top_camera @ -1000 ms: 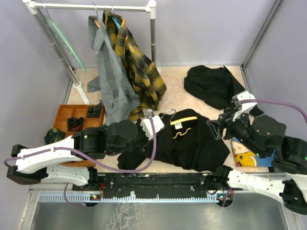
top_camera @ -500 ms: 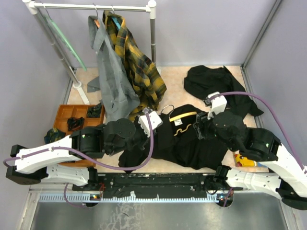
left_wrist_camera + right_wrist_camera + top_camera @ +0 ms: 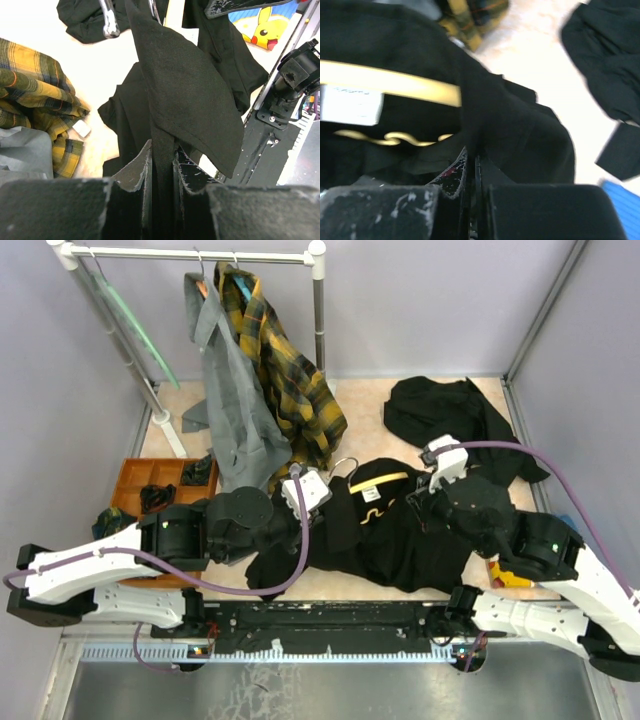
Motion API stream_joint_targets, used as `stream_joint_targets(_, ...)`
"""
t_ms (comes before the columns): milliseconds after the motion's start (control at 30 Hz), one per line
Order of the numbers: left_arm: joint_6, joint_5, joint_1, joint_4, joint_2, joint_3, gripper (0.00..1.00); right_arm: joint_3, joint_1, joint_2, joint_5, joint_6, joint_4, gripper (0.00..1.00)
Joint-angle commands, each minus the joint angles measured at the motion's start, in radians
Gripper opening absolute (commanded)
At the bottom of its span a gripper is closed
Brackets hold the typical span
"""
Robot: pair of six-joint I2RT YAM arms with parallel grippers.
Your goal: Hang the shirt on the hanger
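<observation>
The shirt (image 3: 400, 540) lies crumpled at the near middle of the table (image 3: 365, 400), its front hem close to the near edge and the arm bases. The hanger (image 3: 385, 483) lies partly inside the collar, with one yellow length of bar showing and the silver hook (image 3: 345, 465) sticking out toward the back. Plain panels close off the left, back and right sides. The open room is a beige strip of table behind the shirt, between the plaid shirt (image 3: 290, 380) and a second black garment (image 3: 450, 415) heaped at the far right. A wooden tray (image 3: 150, 475) of compartments holding dark items takes up the left edge, and a picture card (image 3: 257, 25) peeks out by the right arm. The shirt is soft, matte and deeply folded, with a white label (image 3: 350, 105) just under the slim, smooth bar. Count: two black garments on the table, two garments on the rail (image 3: 190, 254) — one plaid, one grey (image 3: 235, 410) — plus one yellow hanger and one pale green hanger (image 3: 130, 315) leaning at the left post. The left fingers (image 3: 137, 172) pinch a raised fold of the shirt's left side, with cloth filling the narrow gap between them. The right fingers (image 3: 451, 181) are pressed together on a thin fold of the shirt just beside the bar's end.
</observation>
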Motion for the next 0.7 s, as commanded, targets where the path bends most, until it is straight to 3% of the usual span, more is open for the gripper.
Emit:
stream_joint_targets(0,-0.028,-0.017,0.003,0.073,-0.022,-0.014,0.0,0.06,-0.001,-0.015,-0.278,-0.109,0.122,0.0)
stream_joint_targets(233,-0.031,-0.015,0.003,0.128,-0.028,-0.063,0.0,0.066,0.0,0.005,-0.558,-0.084,0.241,0.0)
stream_joint_targets(400,-0.032,-0.017,0.003,0.145,-0.041,-0.087,0.0,0.041,-0.001,-0.008,-0.646,-0.058,0.327,0.0)
stream_joint_targets(500,-0.028,-0.022,0.003,0.153,-0.054,-0.094,0.0,0.063,-0.001,0.015,-0.647,-0.072,0.271,0.0)
stream_joint_targets(600,-0.017,-0.033,0.003,0.163,-0.084,-0.106,0.0,0.11,0.0,0.012,-0.559,-0.099,0.188,0.35)
stream_joint_targets(667,-0.003,-0.033,0.003,0.186,-0.118,-0.126,0.0,0.148,-0.001,-0.017,-0.508,-0.117,0.163,0.43)
